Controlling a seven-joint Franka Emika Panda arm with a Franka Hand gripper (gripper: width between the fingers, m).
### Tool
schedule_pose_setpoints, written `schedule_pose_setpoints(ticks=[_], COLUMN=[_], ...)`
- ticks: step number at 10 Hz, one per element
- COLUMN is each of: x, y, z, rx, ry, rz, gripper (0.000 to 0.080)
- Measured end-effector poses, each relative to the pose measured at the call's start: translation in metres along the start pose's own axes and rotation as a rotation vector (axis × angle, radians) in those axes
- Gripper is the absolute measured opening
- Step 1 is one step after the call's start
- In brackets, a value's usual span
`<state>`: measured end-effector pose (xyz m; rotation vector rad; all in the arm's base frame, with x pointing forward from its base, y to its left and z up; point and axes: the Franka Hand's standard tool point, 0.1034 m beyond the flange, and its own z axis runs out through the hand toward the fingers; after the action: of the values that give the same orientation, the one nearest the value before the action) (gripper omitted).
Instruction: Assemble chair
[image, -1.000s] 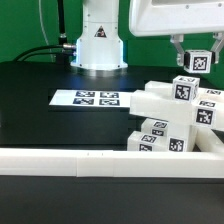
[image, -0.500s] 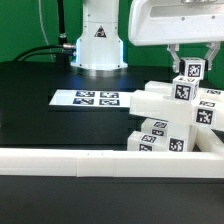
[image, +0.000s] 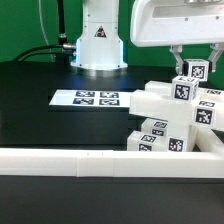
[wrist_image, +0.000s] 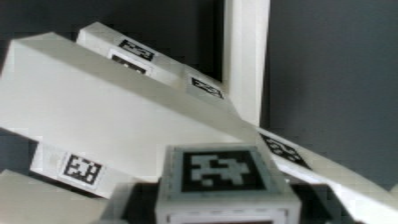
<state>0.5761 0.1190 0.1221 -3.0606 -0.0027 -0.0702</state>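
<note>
While the arm hangs over the far side of the black bench (image: 40, 110), a small white tagged block (image: 196, 70) is seen held between the jaws (image: 195, 62), which are closed on its sides in the exterior view. The block is carried just above the partly built chair (image: 170, 115), apart from its topmost piece or barely clear of it; contact cannot be judged. From the chair's middle the block lies at about one o'clock in the exterior view.

The chair is made up of chunky white tagged pieces stacked at the exterior view's right, with a slanted slab (image: 150, 100) leaning out toward ten o'clock. The marker board (image: 85, 98) lies flat on the bench at about nine o'clock from the chair, near it but apart. A long white rail (image: 90, 160) runs across the front of the scene, just beside the chair's lowest pieces.

In the wrist view the held block (wrist_image: 221, 175) is shown close up with its tag facing the camera, and the slab (wrist_image: 125, 110) is seen spread beyond it, tags along its edge.
</note>
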Motion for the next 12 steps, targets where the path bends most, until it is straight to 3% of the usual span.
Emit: schedule_pose_setpoints(ticks=[4,12], x=[-0.0025,-0.0003], y=[0.0010,0.0014], z=[0.0081,0.0086], rx=[-0.003,-0.003], ry=[-0.010,0.008], rz=[0.001,-0.004], gripper=[0.0281,0.0280])
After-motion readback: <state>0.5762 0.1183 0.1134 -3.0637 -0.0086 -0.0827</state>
